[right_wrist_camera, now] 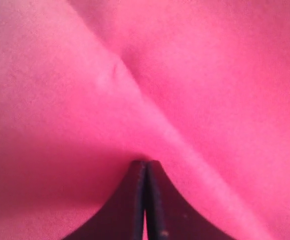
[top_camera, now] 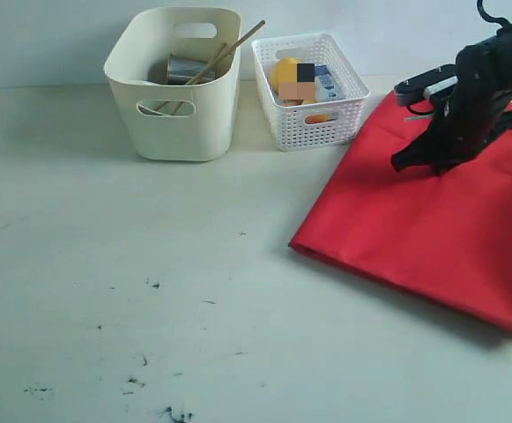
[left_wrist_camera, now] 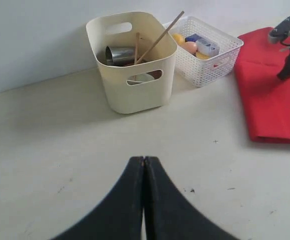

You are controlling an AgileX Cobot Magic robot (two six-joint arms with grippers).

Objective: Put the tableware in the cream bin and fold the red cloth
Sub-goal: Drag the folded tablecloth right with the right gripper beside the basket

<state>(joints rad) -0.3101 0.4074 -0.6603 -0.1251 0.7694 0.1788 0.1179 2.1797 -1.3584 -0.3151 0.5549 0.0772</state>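
Tableware's in the cream bin (top_camera: 181, 119) at the back left of the table (top_camera: 79, 264). The chopsticks (top_camera: 229, 50) lean in it on a slant, low ends down inside and top ends poking up over the rim toward the white lattice basket (top_camera: 326, 123) next door. The steel cup (left_wrist_camera: 120, 54) sits tilted in there too (the rest of the dishes I can't really make out).

The red cloth (top_camera: 432, 220) lies flat on the right side, folded over. From the exterior view it's turned diagonally: one edge runs from beside the basket down to a corner aimed at the open middle of the table, and the near edge slants off the right side of the picture. It's cut off, so I can't call its long axis.

The right gripper (right_wrist_camera: 145, 167) is shut tight, tips pressed down on the cloth, with a ridge of fabric running away from them. No cloth visible between the jaws. The left gripper (left_wrist_camera: 144, 167) is also fully closed, holding nothing, above bare table.
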